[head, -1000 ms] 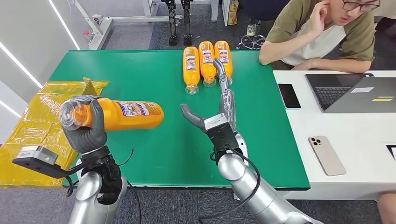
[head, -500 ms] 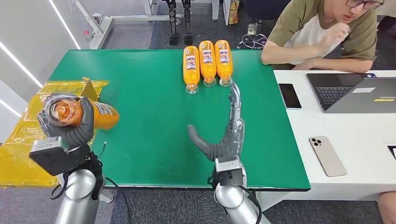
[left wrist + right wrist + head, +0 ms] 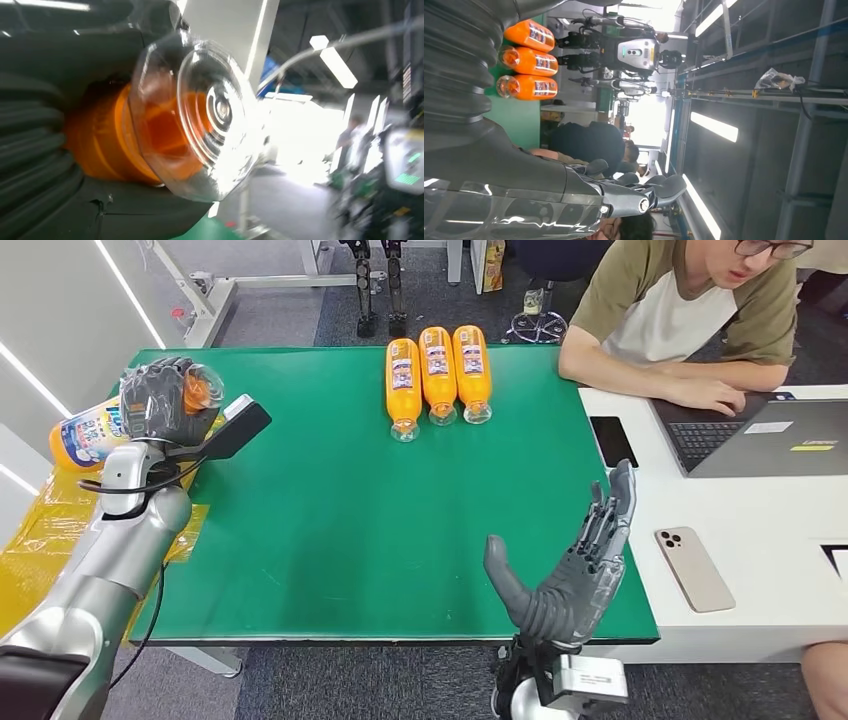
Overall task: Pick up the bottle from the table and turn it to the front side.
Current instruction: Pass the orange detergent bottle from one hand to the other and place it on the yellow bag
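Observation:
My left hand (image 3: 160, 400) grips an orange bottle (image 3: 85, 435) with a blue and white label, lifted over the green table's (image 3: 330, 520) left edge. The bottle lies roughly level, its body pointing left past the table. In the left wrist view its clear end (image 3: 200, 115) faces the camera, with dark fingers (image 3: 40, 150) wrapped round the orange body. My right hand (image 3: 570, 580) is open, fingers spread and pointing up, above the table's front right corner and holding nothing; its fingers (image 3: 639, 192) also appear in the right wrist view.
Three more orange bottles (image 3: 437, 375) lie side by side at the table's far edge, also seen as bottles (image 3: 526, 60) from the right wrist. Yellow plastic (image 3: 40, 530) lies left of the table. On the white desk (image 3: 760, 540) a person (image 3: 690, 310) types on a laptop (image 3: 760, 430) beside two phones (image 3: 690, 570).
My left arm has swung the bottle away to the far left and turned it, so its body now points left. My right hand has drawn back to the front right corner.

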